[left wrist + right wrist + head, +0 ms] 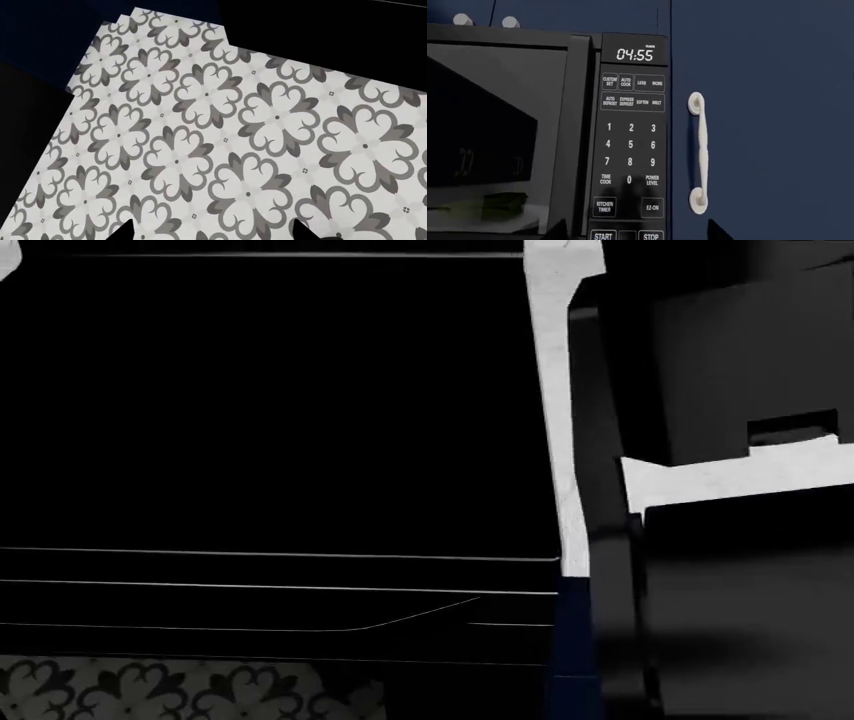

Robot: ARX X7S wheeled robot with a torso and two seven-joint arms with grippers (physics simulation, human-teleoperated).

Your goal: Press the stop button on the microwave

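The microwave (547, 135) fills the left of the right wrist view, its dark door (494, 135) left of the keypad (630, 145). The clock (634, 54) reads 04:55. The STOP button (651, 236) sits at the keypad's lower right corner, beside START (603, 236). Right of the microwave is a blue cabinet (767, 120) with a white handle (697, 152). The left gripper is open.

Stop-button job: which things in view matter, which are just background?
Relevant:
- microwave
- keypad panel
- STOP button, bottom edge of right wrist view

Background:
- clock display, reading 04:55
- START button
- navy cabinet door
- white cabinet handle
- patterned floor tiles, most of what the left wrist sees
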